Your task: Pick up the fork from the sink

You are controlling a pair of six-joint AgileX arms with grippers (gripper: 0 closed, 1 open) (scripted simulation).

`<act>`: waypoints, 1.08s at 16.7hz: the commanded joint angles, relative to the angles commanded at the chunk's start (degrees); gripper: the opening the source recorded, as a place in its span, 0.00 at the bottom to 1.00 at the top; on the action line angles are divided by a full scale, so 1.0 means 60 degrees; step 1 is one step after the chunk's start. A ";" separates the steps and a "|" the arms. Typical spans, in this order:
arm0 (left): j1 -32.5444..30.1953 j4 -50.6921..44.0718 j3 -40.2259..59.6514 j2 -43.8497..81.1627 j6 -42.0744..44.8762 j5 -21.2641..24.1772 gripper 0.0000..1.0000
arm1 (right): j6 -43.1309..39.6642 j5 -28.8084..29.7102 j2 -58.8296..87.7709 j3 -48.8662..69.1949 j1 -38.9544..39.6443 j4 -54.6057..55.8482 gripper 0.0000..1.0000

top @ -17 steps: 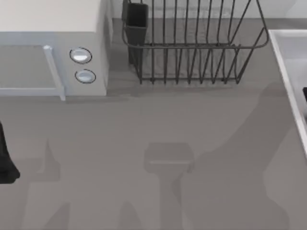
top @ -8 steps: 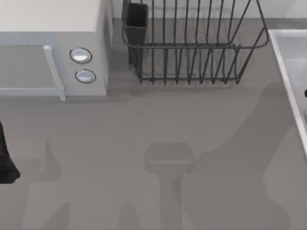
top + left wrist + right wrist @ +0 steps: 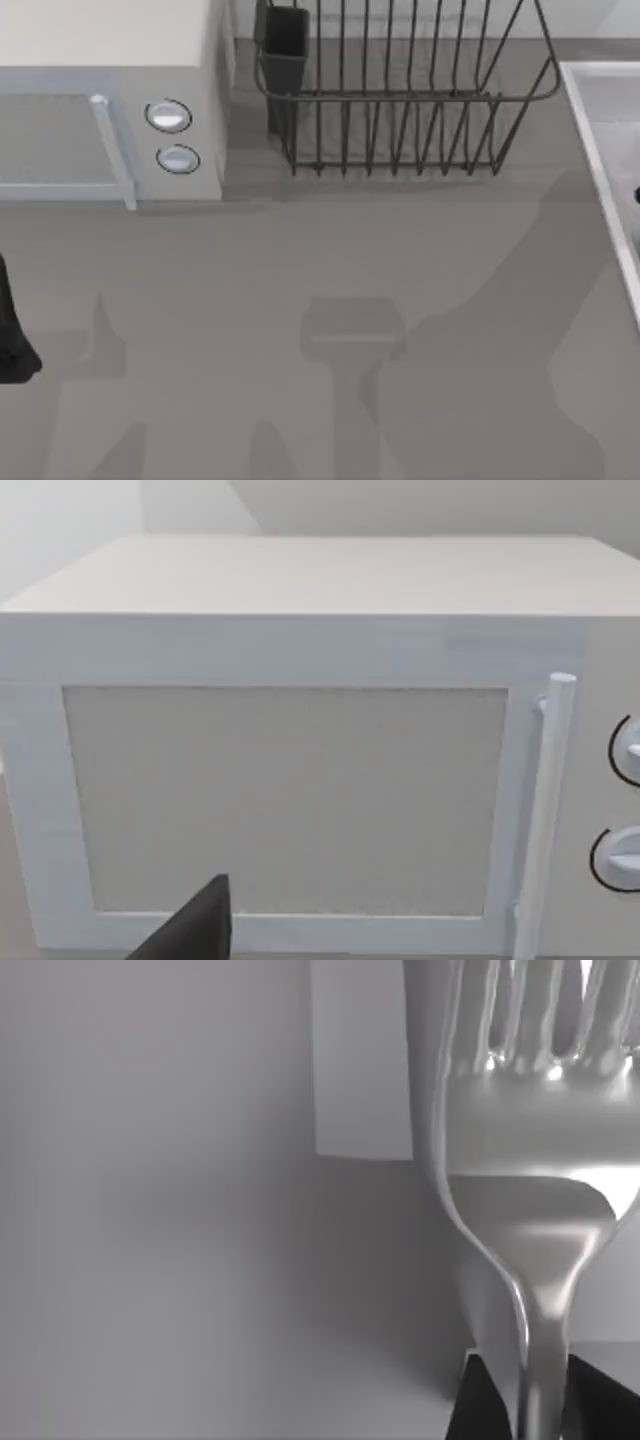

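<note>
1. The right gripper (image 3: 527, 1400) has its jaws closed on the fork (image 3: 530, 1160): in the right wrist view the slim neck of the handle runs down between two dark fingers (image 3: 480, 1400), and the shiny bowl and tines rise beyond them.
2. Behind the fork that view shows a plain pale grey surface, probably the inside of the sink, though it is too close to be sure.
3. In the top view the sink (image 3: 590, 130) sits at the table's right edge, and a small dark piece of the right arm (image 3: 636, 196) shows over the basin.
4. The left gripper (image 3: 195, 930) is parked at the table's left edge, facing the door of the white microwave (image 3: 300, 780); I cannot tell how its jaws stand.
5. A dark wire dish rack (image 3: 400, 100) stands at the back of the table (image 3: 300, 260), between the microwave and the sink.
</note>
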 joint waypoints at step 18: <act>0.0000 0.0000 0.0000 0.0000 0.0000 0.0000 1.00 | 0.0062 -0.0111 -0.1680 0.3491 0.0024 -0.4754 0.00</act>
